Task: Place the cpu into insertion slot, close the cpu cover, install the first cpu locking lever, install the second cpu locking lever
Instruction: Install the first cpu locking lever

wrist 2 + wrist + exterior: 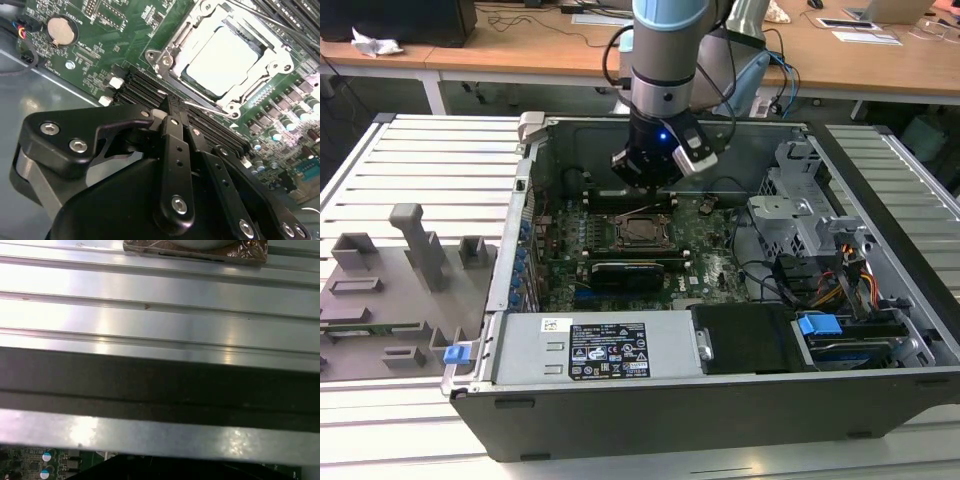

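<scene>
On the exterior view's left, a grey holder plate lies on the ribbed metal table, well apart from the work. Next to it stands the open computer case, with the green board flat on its floor.

The arm comes straight down into the case from above, its wrist vertical. The gripper points down at the board and hangs just above the insertion slot, on its far side.

In the second wrist view the gripper has its black fingers drawn narrow, tips together. They sit just beside a thin wire lever running along the slot's near edge. Whether they touch the wire, I cannot tell.

The cpu already lies in the slot, pale top up, and the cpu cover frames it, lying down over its edges. A round coin battery sits on the board, off to one side.

Further to the exterior view's right are a metal drive cage, a bundle of cables and a blue clip.
</scene>
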Motion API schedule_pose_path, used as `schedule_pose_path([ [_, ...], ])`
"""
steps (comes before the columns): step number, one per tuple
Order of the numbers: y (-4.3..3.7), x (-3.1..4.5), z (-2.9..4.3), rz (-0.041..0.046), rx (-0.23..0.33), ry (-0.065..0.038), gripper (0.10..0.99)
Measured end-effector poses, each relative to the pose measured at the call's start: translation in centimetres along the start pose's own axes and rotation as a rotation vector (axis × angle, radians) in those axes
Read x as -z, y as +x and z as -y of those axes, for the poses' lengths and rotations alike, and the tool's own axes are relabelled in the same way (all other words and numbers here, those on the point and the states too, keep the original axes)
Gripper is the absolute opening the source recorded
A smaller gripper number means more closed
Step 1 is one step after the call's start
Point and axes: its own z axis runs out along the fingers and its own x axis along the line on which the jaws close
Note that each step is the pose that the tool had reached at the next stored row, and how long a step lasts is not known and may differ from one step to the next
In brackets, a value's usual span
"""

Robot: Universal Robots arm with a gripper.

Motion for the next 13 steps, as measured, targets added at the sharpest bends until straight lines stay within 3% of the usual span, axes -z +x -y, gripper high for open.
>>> schedule_pose_path([
  [7, -0.04, -0.98, 0.09, -0.0001, 0.0, 0.0, 0.106],
  [13, -0.15, -1.34, 0.13, -0.0001, 0.0, 0.0, 0.106],
])
